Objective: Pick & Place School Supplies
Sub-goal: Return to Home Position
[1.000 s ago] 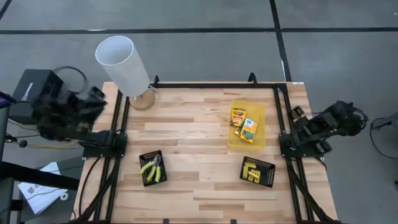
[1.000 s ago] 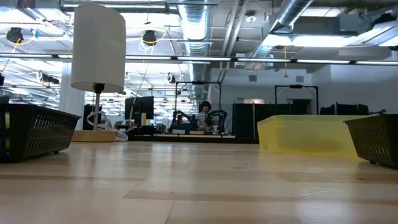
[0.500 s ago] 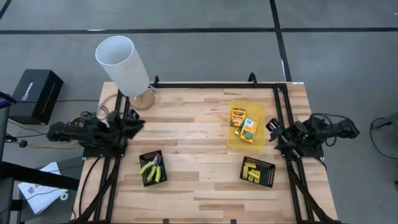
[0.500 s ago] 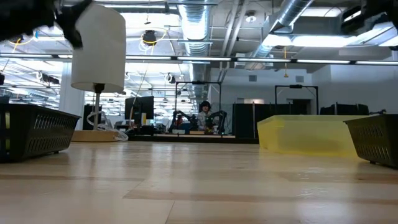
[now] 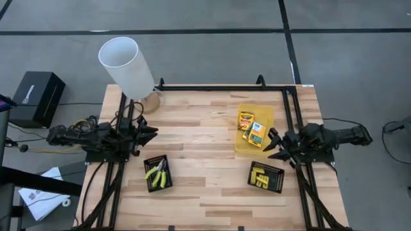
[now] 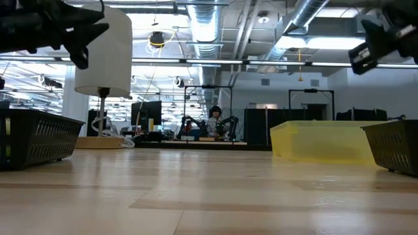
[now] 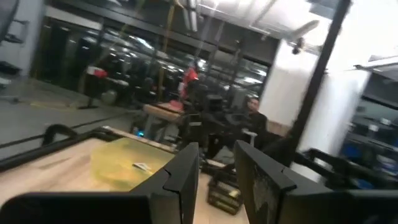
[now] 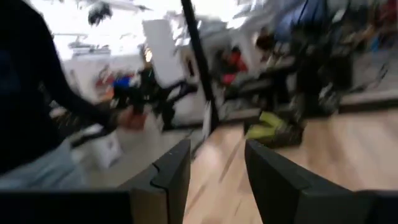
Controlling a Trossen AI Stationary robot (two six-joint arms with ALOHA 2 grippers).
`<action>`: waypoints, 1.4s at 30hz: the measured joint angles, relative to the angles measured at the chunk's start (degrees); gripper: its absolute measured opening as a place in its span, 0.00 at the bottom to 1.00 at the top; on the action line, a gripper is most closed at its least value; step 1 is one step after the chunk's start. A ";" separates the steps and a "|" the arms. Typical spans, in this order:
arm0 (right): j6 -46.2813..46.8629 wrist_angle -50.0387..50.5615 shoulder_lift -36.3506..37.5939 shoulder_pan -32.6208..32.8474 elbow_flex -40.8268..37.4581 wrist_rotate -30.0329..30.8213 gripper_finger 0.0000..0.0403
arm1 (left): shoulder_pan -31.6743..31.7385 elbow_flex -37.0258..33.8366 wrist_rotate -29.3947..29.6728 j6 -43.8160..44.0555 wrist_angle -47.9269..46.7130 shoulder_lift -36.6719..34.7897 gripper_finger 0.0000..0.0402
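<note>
Three yellow-and-green boxes (image 5: 246, 120) (image 5: 257, 133) lie in the translucent yellow tray (image 5: 264, 146) on the table's right half. The plier-like tool (image 5: 157, 173) with yellow-green handles lies in the left black mesh tray (image 5: 149, 162). More yellow items (image 5: 262, 178) lie in the right mesh tray (image 5: 276, 171); whether box or sticks I cannot tell. My left gripper (image 5: 151, 132) is open, held level above the table's left edge, pointing right. My right gripper (image 5: 272, 146) is open beside the yellow tray's near right corner, pointing left. Both stand high above the table in the low view (image 6: 83, 40) (image 6: 366, 52).
A lamp with a white cylindrical shade (image 5: 126, 65) stands on its round base at the far left corner. Black frame rails (image 5: 212, 87) run along the far, left and right edges. Bare wood (image 5: 205, 141) lies between the trays. A person (image 6: 213, 121) sits far behind the table.
Both arms have swung out of their folded positions outside the table's edges and stretched inward. The left gripper has come over the left edge, heading right; the right gripper has come over the right edge to the yellow tray, heading left. The supplies and trays have not moved.
</note>
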State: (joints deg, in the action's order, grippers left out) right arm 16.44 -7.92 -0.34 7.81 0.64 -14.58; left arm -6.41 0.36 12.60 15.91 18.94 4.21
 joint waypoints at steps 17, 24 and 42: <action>-4.84 4.72 -6.61 0.02 0.11 -12.56 0.39 | -0.01 0.00 -15.94 7.34 -14.59 1.65 0.25; -4.82 4.78 -13.37 -0.49 0.11 -12.49 0.38 | -0.01 0.00 -18.58 7.02 -14.26 2.15 0.25; -17.34 6.22 -12.10 -20.67 0.11 2.90 0.40 | -0.01 0.00 -16.83 3.66 -14.17 2.82 0.25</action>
State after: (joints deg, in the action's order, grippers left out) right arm -0.90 -1.70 -12.44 -12.86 0.75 -11.68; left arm -6.42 0.36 -4.22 19.56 4.78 7.03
